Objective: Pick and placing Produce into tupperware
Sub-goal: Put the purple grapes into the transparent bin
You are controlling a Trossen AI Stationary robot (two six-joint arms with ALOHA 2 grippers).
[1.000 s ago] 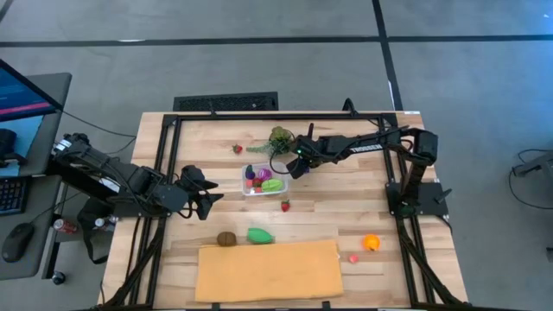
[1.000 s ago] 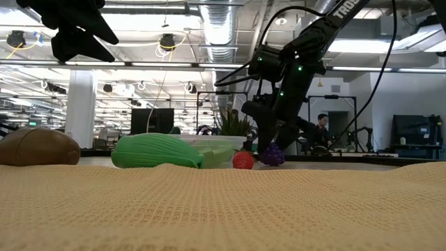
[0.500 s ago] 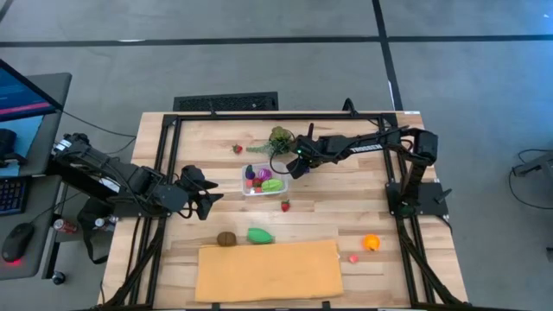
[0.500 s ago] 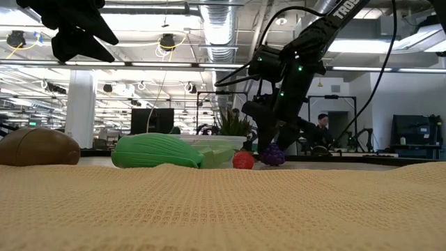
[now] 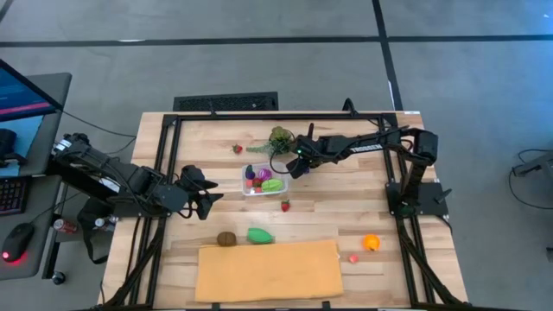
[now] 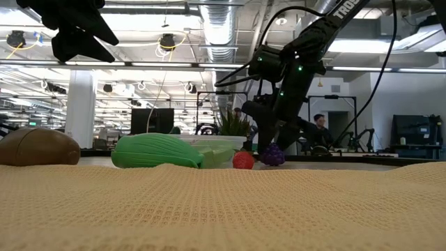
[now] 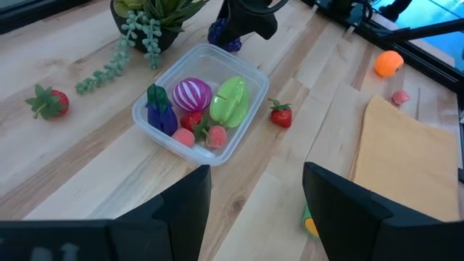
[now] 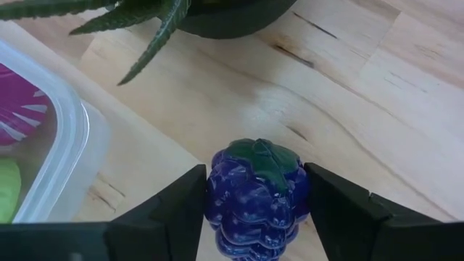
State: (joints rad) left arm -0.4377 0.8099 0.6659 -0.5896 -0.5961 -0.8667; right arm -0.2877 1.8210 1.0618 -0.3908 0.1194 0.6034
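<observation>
The clear tupperware (image 5: 282, 187) stands mid-table and holds several toy pieces: purple, pink-striped, green and red (image 7: 194, 96). Just off its far right corner, a bunch of purple grapes (image 8: 257, 192) stands on the wood, and my right gripper (image 5: 292, 169) is shut on it. My left gripper (image 5: 216, 190) hangs open above the table, left of the tub, with nothing between its fingers (image 7: 255, 181). Loose produce lies about: a strawberry (image 5: 284, 206) near the tub, another (image 5: 237, 149) at the far left, and a green piece (image 5: 260, 234) beside a brown one (image 5: 226, 238). My right gripper pinches the grapes' two flanks (image 8: 214, 190) between its two fingers, one on either side of the bunch. The fingers come steeply from above, slanting in from the table's right. The bunch stands with its green leaf cap up and its base on the table (image 6: 272, 154).
A leafy green plant (image 5: 280, 138) stands just beyond the grapes and the tub. A tan cloth (image 5: 268, 269) covers the near middle. An orange piece (image 5: 371, 243) and a pink one (image 5: 353, 257) lie at the near right. A black frame runs along the table's edges.
</observation>
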